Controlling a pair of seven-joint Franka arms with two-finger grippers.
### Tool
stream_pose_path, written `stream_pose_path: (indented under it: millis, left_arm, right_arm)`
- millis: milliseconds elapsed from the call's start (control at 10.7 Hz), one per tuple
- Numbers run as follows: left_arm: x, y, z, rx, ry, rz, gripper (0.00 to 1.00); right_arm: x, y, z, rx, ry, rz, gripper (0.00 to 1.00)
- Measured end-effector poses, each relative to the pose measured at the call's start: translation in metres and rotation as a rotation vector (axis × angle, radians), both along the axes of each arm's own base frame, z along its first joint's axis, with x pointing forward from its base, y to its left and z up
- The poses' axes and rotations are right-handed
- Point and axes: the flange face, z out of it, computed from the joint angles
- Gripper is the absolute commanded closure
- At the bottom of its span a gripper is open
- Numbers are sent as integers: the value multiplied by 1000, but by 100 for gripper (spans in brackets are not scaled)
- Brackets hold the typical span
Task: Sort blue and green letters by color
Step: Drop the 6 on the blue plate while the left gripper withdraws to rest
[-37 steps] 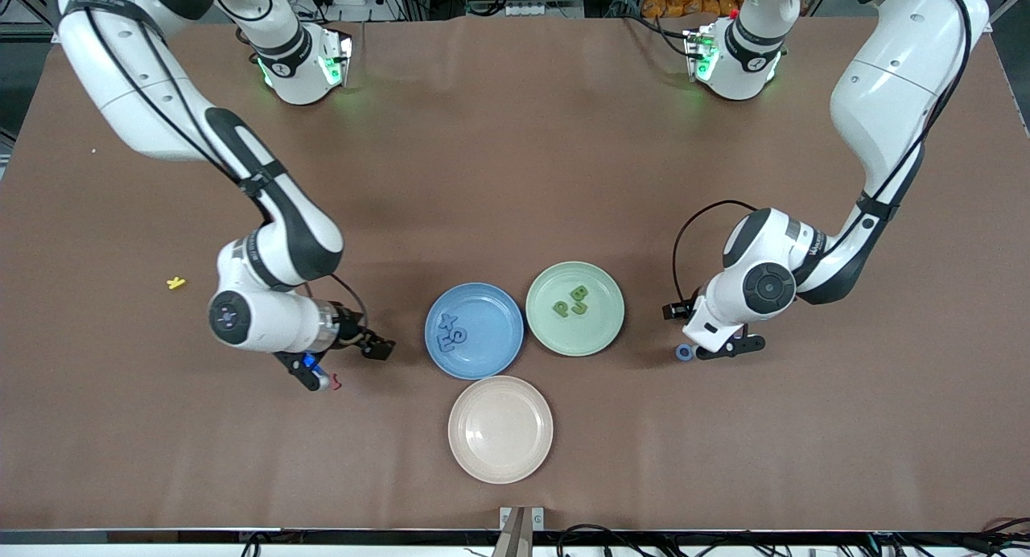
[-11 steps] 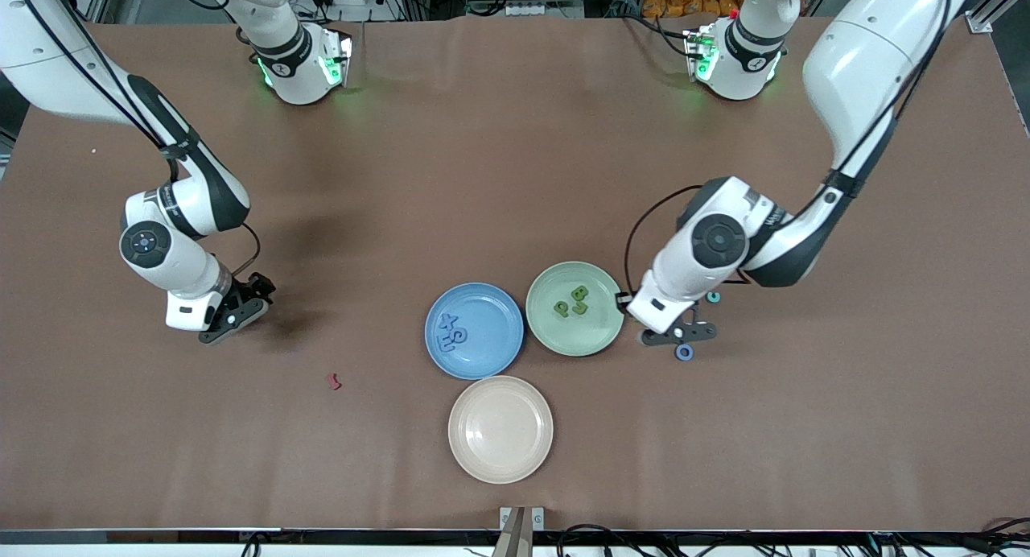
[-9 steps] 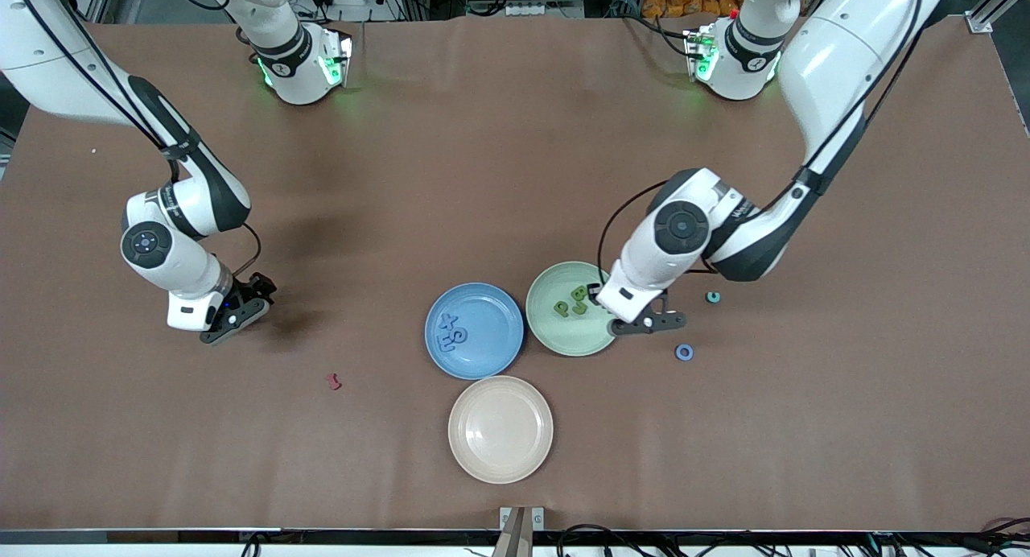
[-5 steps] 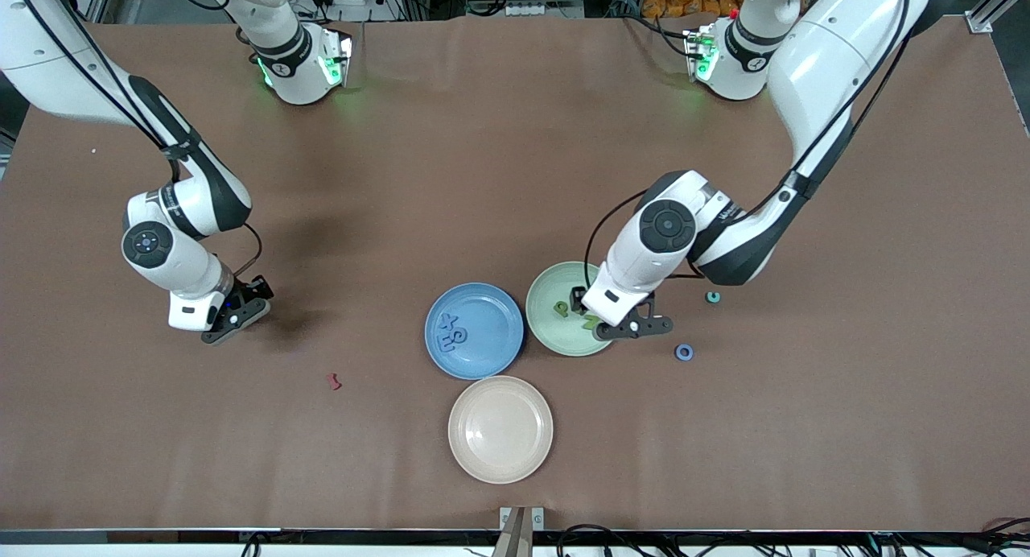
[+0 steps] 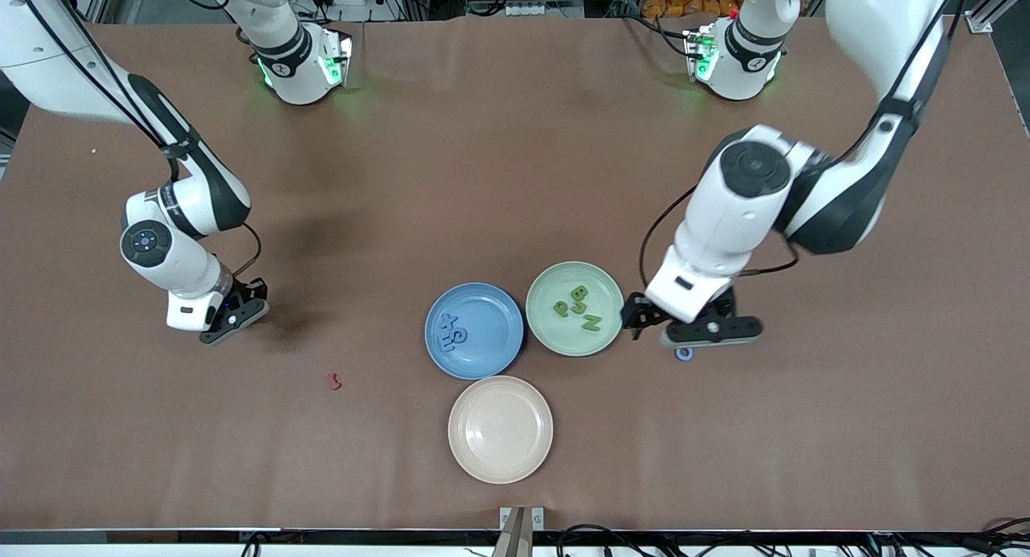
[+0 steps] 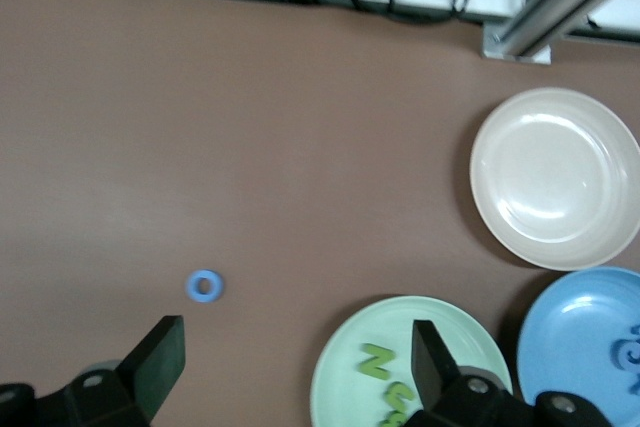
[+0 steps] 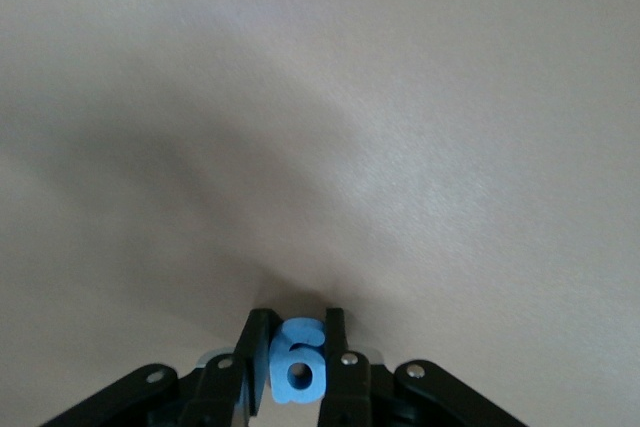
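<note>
R gripper [image 5: 229, 319] sits low at the R-arm end of the table, roughly 9 o'clock from the blue plate [image 5: 474, 364] and well apart from it. Its jaws are pinched tight on a blue "6" [image 7: 297, 367], gripped by the piece's side edges.

L gripper [image 5: 692, 319] hangs at about 3 o'clock of the green plate [image 5: 555, 344], fingers spread wide w/ nothing in them. A blue ring [image 6: 205, 286] lies on the table under it. Green letters [image 5: 578, 306] lie in the green plate, N incl. Blue letters [image 5: 451, 336] lie in the blue plate. The beige plate [image 5: 500, 464], at 6 o'clock of the pair, holds nothing. A dark red squiggle [image 5: 331, 381] lies on the table btwn R gripper and blue plate.

Risks, as I judge them:
- "6" is small and held near the fingertips, so a quick swing could twist or drop it.
- Plates touch. A release near the shared rim could land blue in green.
- L fingers are wide vs a tiny ring. A slightly off-center descent may nudge it away.
</note>
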Motion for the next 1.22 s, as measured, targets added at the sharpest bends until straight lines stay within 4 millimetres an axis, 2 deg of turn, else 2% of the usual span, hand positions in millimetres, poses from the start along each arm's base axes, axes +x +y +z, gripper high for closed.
stream_pose_path:
  millis: [94, 187, 468, 655, 842, 1029, 1122, 1216]
  left_arm:
    - [-1, 15, 27, 25, -27, 26, 0]
    - [-2, 31, 47, 47, -44, 53, 0]
    - [-3, 76, 92, 75, -59, 98, 0]
    - [-1, 126, 122, 94, -49, 59, 0]
    - [-19, 183, 161, 68, 27, 19, 0]
    - [-31, 228, 181, 28, 66, -16, 0]
    - [-32, 236, 181, 21, 80, -13, 0]
    - [-32, 239, 179, 22, 90, -7, 0]
  right_arm:
    - [1, 12, 1, 10, -6, -24, 100]
    - [2, 32, 4, 22, -12, -63, 100]
    - [6, 124, 23, 27, 12, -235, 100]
    - [13, 176, 42, 165, 71, -408, 100]
    - [24, 214, 65, 328, 149, -590, 100]
    - [32, 263, 85, 395, 196, -782, 100]
    - [34, 289, 90, 410, 210, -868, 100]
    - [37, 310, 92, 425, 223, -935, 95]
